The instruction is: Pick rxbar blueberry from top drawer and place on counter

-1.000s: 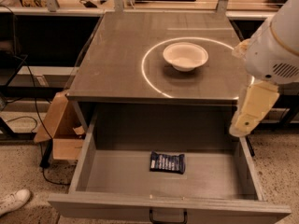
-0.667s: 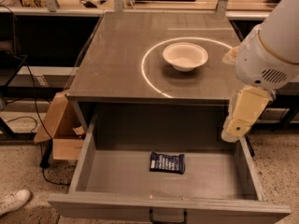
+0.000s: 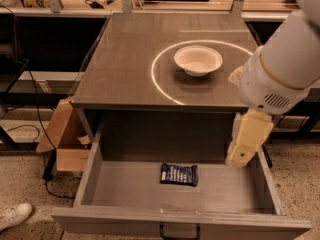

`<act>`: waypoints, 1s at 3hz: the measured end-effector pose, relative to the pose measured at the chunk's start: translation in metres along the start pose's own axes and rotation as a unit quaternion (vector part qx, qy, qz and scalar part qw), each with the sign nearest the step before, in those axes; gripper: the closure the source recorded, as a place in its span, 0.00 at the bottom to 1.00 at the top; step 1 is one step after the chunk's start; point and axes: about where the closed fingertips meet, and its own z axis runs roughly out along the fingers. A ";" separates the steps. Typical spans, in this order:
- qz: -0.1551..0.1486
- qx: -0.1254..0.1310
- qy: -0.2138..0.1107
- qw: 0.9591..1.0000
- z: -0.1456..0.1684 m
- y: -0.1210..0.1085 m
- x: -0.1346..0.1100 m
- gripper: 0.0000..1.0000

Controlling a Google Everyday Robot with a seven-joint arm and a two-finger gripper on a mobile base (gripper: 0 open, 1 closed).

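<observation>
The rxbar blueberry (image 3: 179, 174) is seen lying flat on the floor of the open top drawer (image 3: 125, 189), about midway across, with its long axis set across the drawer's width. The gripper (image 3: 239, 158) is held pointing down above the drawer, close to the wall at the right of the view. The bar is judged to lie leftward in the view and lower, well apart. Whether the gripper is released or clenched cannot be told; the bar is not grasped
</observation>
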 end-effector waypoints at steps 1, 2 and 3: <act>0.005 -0.012 0.012 1.000 0.069 0.029 -0.018 0.00; 0.005 -0.012 0.012 1.000 0.069 0.029 -0.018 0.00; -0.008 -0.010 0.013 1.000 0.084 0.033 -0.019 0.00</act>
